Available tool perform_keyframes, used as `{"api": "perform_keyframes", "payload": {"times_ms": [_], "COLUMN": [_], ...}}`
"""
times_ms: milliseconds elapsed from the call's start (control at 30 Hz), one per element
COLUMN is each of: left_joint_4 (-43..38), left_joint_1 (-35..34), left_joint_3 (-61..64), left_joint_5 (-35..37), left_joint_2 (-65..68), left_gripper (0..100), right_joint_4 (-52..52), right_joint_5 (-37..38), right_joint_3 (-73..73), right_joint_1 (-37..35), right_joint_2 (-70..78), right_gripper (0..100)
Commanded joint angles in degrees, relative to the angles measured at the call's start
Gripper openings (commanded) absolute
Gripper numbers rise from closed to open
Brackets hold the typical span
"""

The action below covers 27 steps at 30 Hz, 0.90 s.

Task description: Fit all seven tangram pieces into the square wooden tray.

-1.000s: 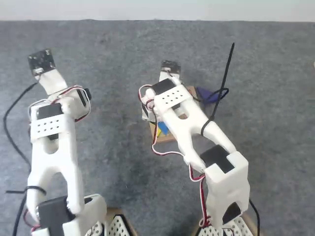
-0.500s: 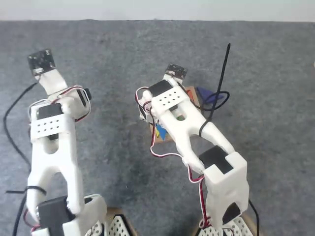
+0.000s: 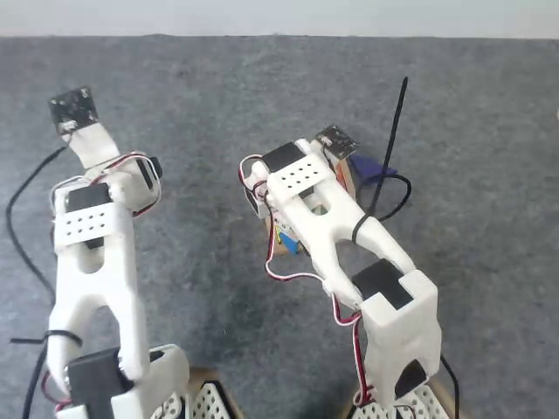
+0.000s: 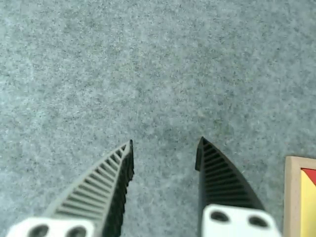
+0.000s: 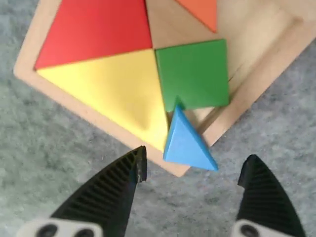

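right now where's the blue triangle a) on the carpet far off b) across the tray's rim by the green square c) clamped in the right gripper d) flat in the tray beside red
b, the blue triangle lies across the tray's rim with its tip at the green square

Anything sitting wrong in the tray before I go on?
Yes: the blue triangle lies askew across the wooden tray's rim, its tip over the green square's edge, instead of flat in the recess.
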Motion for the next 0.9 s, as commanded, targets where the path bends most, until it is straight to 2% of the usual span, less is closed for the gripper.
{"api": "perform_keyframes", "payload": {"times_ms": [0, 100, 233, 367, 467, 567, 667, 767, 867], "left_joint_4": [-1.1, -1.0, -0.9, -0.9, 0.7, 8.6, 16.8, 20.6, 19.0], "left_joint_1": [1.0, 0.9, 0.9, 1.0, 2.3, 6.6, 9.0, 13.4, 19.0], "left_joint_3": [-0.2, -0.2, -0.2, -0.2, -0.7, -3.6, -7.8, -8.2, -2.5], "left_joint_5": [0.5, 0.5, 0.5, 0.5, -2.4, -7.1, -12.3, -17.8, -19.3], "left_joint_2": [-1.0, -1.0, -1.0, -1.0, -1.1, -1.6, -1.7, -1.9, -6.2], "left_gripper": [20, 20, 20, 20, 20, 20, 20, 20, 20], "right_joint_4": [-0.6, 0.0, 3.7, 9.3, 12.4, 13.1, 10.2, -0.7, -15.2], "right_joint_5": [5.5, 14.1, 41.8, 55.6, 59.3, 63.5, 69.4, 73.4, 76.1], "right_joint_3": [-3.0, 0.1, -0.4, -5.2, -6.5, -3.3, 7.0, 25.7, 44.5], "right_joint_1": [-3.6, -3.4, 0.9, 7.8, 12.3, 15.6, 17.5, 20.4, 23.9], "right_joint_2": [-0.7, -0.2, -0.7, -6.0, -14.3, -25.9, -37.2, -45.9, -52.1], "right_gripper": [30.3, 30.5, 30.6, 30.6, 30.6, 30.6, 30.6, 30.6, 30.6]}}
